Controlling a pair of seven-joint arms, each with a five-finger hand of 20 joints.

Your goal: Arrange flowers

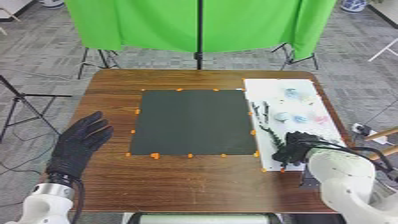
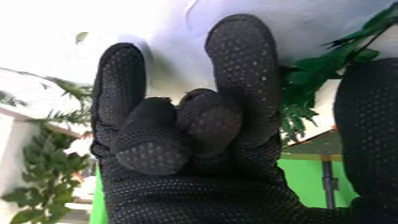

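The leafy stem (image 2: pixel 313 75) lies on the white board (image 1: pixel 264 88) by the right hand (image 1: pixel 299 145), whose fingers, some curled, stand spread from the thumb; they should straddle the stem squarely, then close gently, clear of the flowers (image 1: pixel 299 119).

Some fingers of my black-gloved right hand (image 2: pixel 209 192) stood straight, with others folded between them. Green leaves (image 2: pixel 313 75) on a dark stem showed in the gap beside my thumb (image 2: pixel 369 105). Past my far side hung leafy sprigs (image 2: pixel 44 172), apart from me.
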